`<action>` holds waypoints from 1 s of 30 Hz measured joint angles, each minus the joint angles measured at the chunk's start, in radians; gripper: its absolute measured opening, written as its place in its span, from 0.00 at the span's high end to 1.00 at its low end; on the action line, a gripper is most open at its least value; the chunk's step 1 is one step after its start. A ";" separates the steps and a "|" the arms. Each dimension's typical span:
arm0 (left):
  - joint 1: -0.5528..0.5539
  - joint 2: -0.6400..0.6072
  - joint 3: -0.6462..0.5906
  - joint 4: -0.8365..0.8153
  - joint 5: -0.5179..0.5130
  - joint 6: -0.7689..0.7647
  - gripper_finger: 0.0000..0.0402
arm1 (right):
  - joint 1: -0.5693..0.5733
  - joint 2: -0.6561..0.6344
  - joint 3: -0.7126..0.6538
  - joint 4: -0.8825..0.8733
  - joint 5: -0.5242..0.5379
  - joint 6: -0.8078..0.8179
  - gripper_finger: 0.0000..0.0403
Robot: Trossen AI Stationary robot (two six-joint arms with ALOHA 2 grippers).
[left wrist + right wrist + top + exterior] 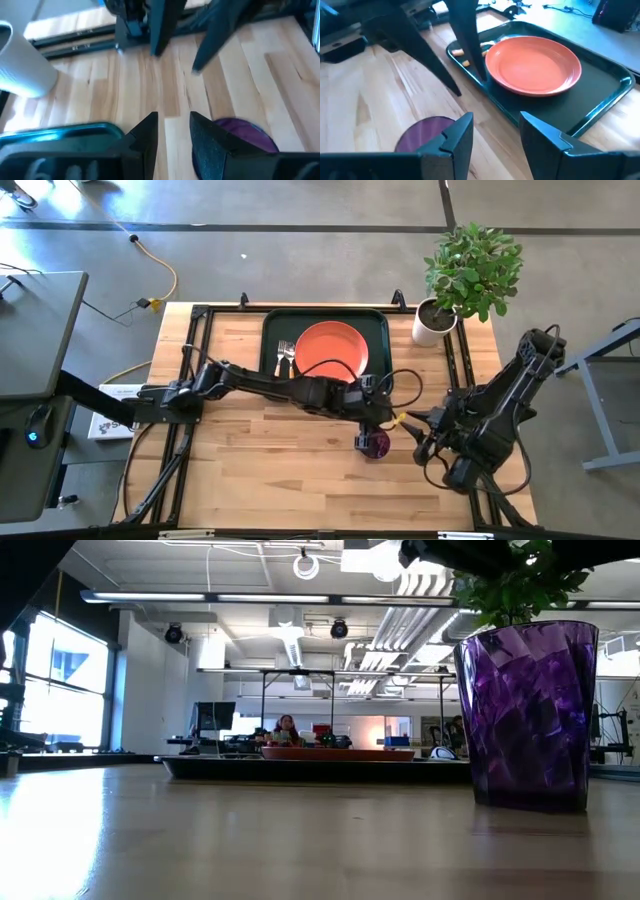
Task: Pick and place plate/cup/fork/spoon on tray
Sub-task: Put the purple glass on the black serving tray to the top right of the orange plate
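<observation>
Below centre of the high view, the left gripper (372, 423) is hovering just above the cup (375, 444), jaws apart. Plate (330, 350) and cutlery, seemingly the fork (282, 356), are lying on the tray (378, 330); the cup needs gripping next.

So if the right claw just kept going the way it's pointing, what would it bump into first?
Probably the left gripper, which sits just beyond the right gripper, slightly off to one side. Past it lies the tray, though depth is uncertain.
</observation>
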 joint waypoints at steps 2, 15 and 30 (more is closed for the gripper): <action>-0.012 -0.031 -0.068 0.045 -0.022 0.008 0.74 | -0.042 0.000 0.000 0.054 -0.049 -0.086 0.63; -0.043 -0.655 -1.143 0.890 -0.131 -0.066 0.74 | -0.284 0.007 0.000 0.458 -0.336 -0.608 0.63; -0.118 -1.078 -1.755 1.178 -0.239 -0.182 0.74 | -0.637 0.023 0.001 0.397 -0.879 -0.910 0.63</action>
